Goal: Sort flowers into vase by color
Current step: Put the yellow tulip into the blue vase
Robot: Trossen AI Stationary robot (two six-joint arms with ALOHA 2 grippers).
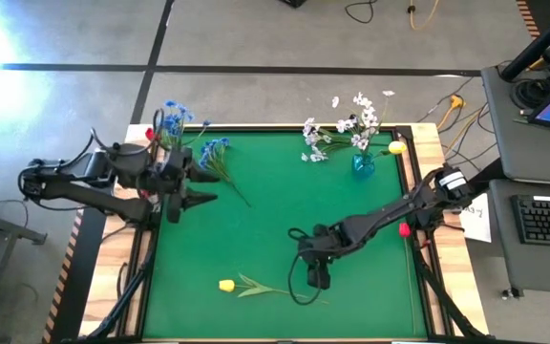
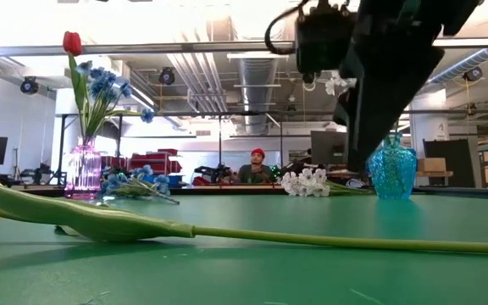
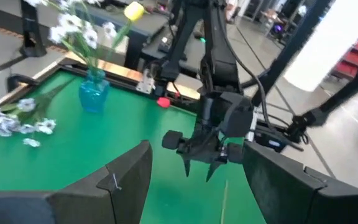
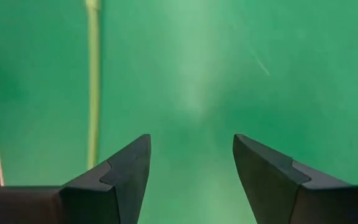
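Note:
A yellow tulip (image 1: 227,285) lies flat on the green mat near its near edge, its thin stem (image 1: 285,292) running toward the right. My right gripper (image 1: 317,277) hovers open over the mat just beyond the stem's free end; its wrist view shows the stem (image 4: 92,81) off to one side of the fingers. My left gripper (image 1: 187,204) is open above the mat's left side, holding nothing. A pink vase (image 2: 83,169) at the far left corner holds blue flowers and a red tulip (image 2: 72,42). A blue vase (image 1: 363,163) holds white sprays and a yellow tulip (image 1: 397,148).
A blue flower bunch (image 1: 216,153) lies on the mat beside the pink vase. White sprays (image 1: 315,143) lie left of the blue vase. A red tulip head (image 1: 405,229) sits at the mat's right edge under my right arm. A person (image 2: 257,166) sits in the room beyond.

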